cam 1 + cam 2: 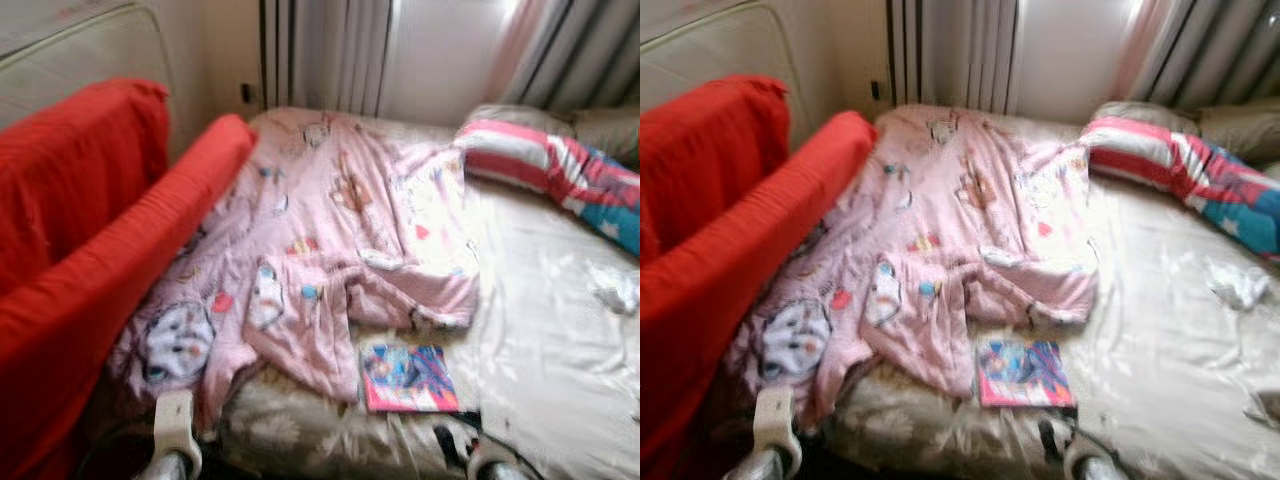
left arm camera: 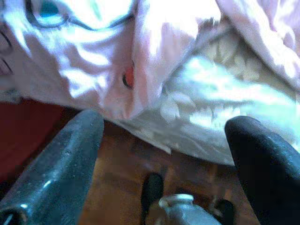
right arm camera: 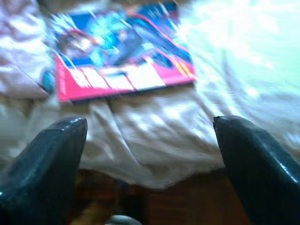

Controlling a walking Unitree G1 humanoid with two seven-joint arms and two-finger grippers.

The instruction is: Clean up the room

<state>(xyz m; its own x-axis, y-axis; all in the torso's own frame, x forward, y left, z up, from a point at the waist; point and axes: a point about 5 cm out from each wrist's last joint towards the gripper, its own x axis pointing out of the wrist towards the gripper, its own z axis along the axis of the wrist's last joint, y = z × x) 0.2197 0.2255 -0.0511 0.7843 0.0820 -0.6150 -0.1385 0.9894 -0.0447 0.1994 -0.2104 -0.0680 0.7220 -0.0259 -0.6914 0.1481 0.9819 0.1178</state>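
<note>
A pink blanket point(image 1: 330, 230) with cartoon prints lies rumpled across the left half of the bed. A colourful pink-and-blue book point(image 1: 405, 377) rests on the beige sheet point(image 1: 540, 300) near the bed's front edge. A crumpled white tissue point(image 1: 615, 290) sits at the right. My left gripper point(image 2: 164, 122) is open, low at the bed's front edge, facing the blanket's hanging corner point(image 2: 117, 70). My right gripper point(image 3: 150, 123) is open just short of the book point(image 3: 117, 61), with nothing between its fingers. Both arms rise at the frame's bottom, the left arm point(image 1: 176, 435) and the right arm point(image 1: 487, 462).
A red-covered sofa point(image 1: 90, 250) runs close along the bed's left side. A striped pink, white and blue pillow point(image 1: 560, 170) lies at the head, right of the blanket. Curtains point(image 1: 330, 50) hang behind. Brown wood floor point(image 2: 122, 164) lies under the bed's edge.
</note>
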